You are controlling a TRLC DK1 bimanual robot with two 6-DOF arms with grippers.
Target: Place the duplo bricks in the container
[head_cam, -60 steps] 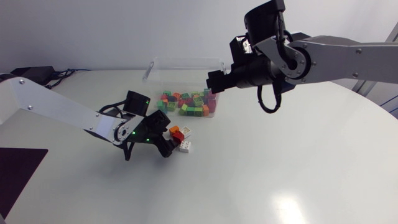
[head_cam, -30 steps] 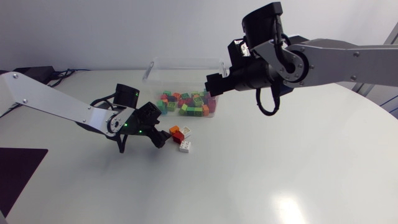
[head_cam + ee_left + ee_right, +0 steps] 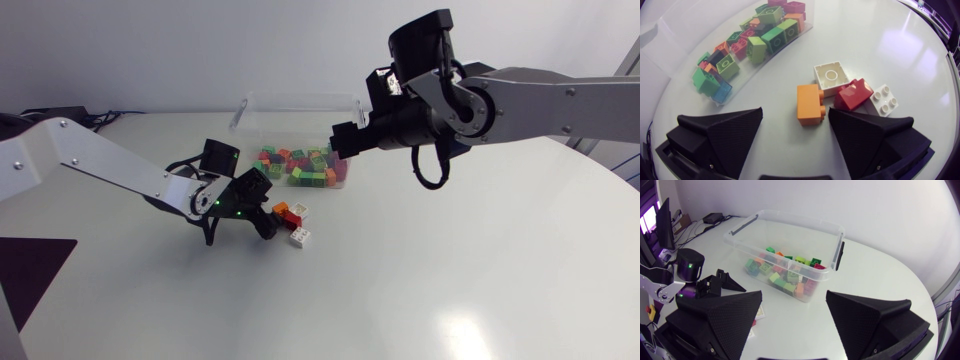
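A clear plastic container [image 3: 296, 103] holds many coloured duplo bricks [image 3: 300, 165]. In front of it, loose on the table, lie an orange brick [image 3: 281, 209], a red brick [image 3: 288, 220] and two white bricks [image 3: 298, 237]. My left gripper [image 3: 262, 206] is low at this cluster and open. In the left wrist view the orange brick [image 3: 809, 103] lies between the fingers of the left gripper [image 3: 796, 117], close to one fingertip, with the red brick [image 3: 854, 93] and white bricks [image 3: 831, 77] just beyond. My right gripper [image 3: 338, 137] hangs open and empty above the container's right end [image 3: 790, 217].
The container's handles [image 3: 839, 250] stick out at both short ends. My left arm [image 3: 687, 267] shows in the right wrist view beside the container. Bare white table [image 3: 450, 260] stretches in front and to the right.
My left gripper drew back to the left from the loose bricks, then came in on them again. The right arm barely shifted. The red brick and the front white brick have moved slightly.
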